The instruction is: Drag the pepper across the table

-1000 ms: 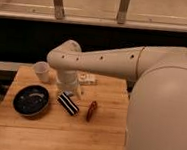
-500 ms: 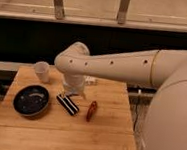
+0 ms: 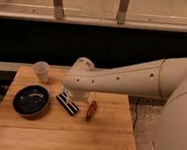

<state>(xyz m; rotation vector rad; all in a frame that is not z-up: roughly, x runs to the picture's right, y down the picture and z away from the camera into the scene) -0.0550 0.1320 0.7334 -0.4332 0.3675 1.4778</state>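
While pepper [image 3: 91, 110] stays, gripper [image 3: 81, 95] closer beside it

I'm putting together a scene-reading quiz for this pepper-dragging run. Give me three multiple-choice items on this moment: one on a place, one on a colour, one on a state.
1. Where does the pepper lie?
A. in the bowl
B. on the table, just picture-right of the striped block
C. up against the cup

2. What colour is the bowl?
A. white
B. dark, near black
C. bright yellow

3. How does the cup stand?
A. upright
B. on its side
C. upside down in the bowl

Answers:
1. B: the pepper rests on the bare wood beside the striped block, with the gripper hanging under the arm just behind the two.
2. B: the bowl shows dark against the light tabletop.
3. A: the cup's open mouth faces upward.
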